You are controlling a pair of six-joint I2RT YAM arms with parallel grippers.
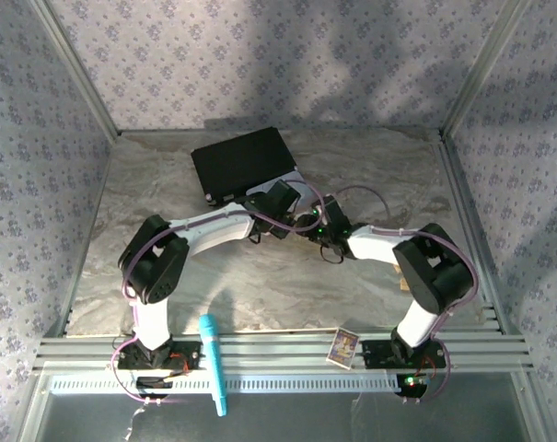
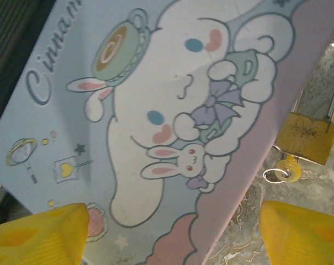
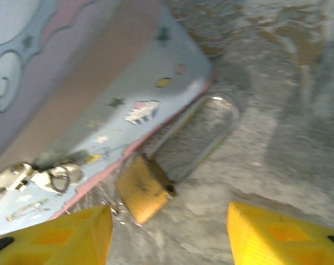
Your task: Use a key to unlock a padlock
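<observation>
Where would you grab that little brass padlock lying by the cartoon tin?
The padlock lies flat on the table, so come from straight above and pinch its brass body, its thickest part. The thin shackle offers little hold. The tin box crowds one side, so the jaws probably have little room there.

Qty: 1 padlock, 1 key, 1 tin.

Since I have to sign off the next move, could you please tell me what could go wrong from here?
1. The padlock lies flat against the tin box; the open right gripper could nudge the tin box or pinch its edge instead.
2. The key at the padlock's bottom end is tiny, so a grasp may slip or knock it.
3. The left gripper is open, so nothing steadies the tin box.
</observation>
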